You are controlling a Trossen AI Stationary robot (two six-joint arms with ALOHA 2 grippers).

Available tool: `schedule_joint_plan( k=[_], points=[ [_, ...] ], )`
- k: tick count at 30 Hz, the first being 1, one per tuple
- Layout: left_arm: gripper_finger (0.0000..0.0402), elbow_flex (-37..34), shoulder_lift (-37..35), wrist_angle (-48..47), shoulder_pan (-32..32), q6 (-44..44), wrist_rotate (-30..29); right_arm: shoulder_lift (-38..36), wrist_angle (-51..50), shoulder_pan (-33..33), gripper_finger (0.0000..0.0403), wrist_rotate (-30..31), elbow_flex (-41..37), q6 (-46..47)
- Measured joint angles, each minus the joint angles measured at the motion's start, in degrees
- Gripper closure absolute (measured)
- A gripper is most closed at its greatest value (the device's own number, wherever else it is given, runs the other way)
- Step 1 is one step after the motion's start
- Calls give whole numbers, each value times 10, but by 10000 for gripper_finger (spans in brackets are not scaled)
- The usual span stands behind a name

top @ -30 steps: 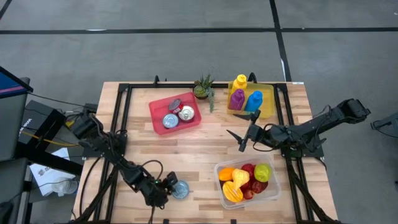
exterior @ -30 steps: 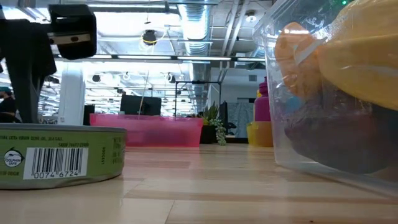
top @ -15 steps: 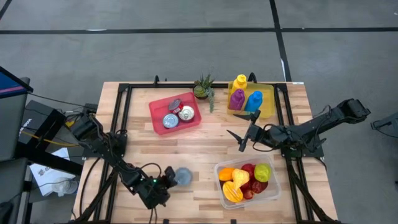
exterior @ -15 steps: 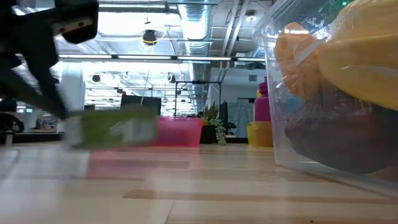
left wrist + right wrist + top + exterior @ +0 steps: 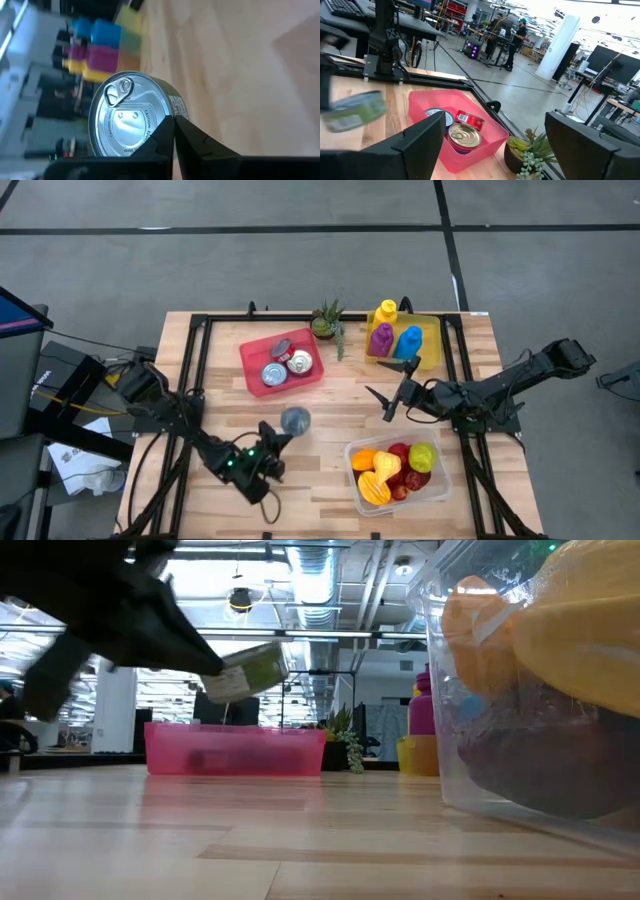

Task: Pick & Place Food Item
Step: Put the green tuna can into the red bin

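A flat tin can [image 5: 295,420] with a green label and a silver pull-tab lid [image 5: 127,122] hangs in the air over the table's middle. In the low view the can [image 5: 250,670] is tilted, well above the wood. My left gripper [image 5: 276,441] is shut on it, reaching from the near left. My right gripper [image 5: 386,404] stands open on the right side of the table, level, with nothing between its fingers [image 5: 420,145]. It faces the red tray [image 5: 470,132]. My left gripper pinches the can's rim [image 5: 167,120] at the lid's edge between its two fingertips, one on the lid side and one on the labelled wall. The fingers come slanting from the table's near left. The can is lifted clear of the table and tipped.
The red tray [image 5: 283,362] at the far middle holds three cans. A small plant [image 5: 328,320] stands beside it. A yellow tray [image 5: 432,345] with coloured bottles sits at the far right. A clear tub [image 5: 400,470] of fruit stands at the near right.
My left gripper has shut on the can at the near edge, then lifted it off the table and carried it toward the far edge and the red tray. Its wrist has turned, and the can, lying flat before, now hangs tipped in the air.
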Motion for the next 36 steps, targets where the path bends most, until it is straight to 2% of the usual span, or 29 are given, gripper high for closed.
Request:
schedule_joint_plan(
  k=[5, 16, 21, 24, 28, 30, 36],
  points=[
    [401, 0, 0, -9, 60, -26, 25, 0, 0, 0, 75, 0, 0, 0],
    [401, 0, -28, -6, 193, 16, 43, 0, -4, 0, 75, 0, 0, 0],
    [401, 0, -65, -3, 248, 26, 58, 0, -7, 0, 75, 0, 0, 0],
    [401, 0, -92, -3, 283, 27, 102, 0, -7, 0, 75, 0, 0, 0],
    [401, 1, -110, -3, 337, 4, 216, 0, -7, 0, 75, 0, 0, 0],
    [401, 1, -110, -7, 361, -4, 253, 0, -7, 0, 75, 0, 0, 0],
    [401, 0, -102, -2, 412, -5, 282, 0, -6, 0, 75, 1, 0, 0]
  ],
)
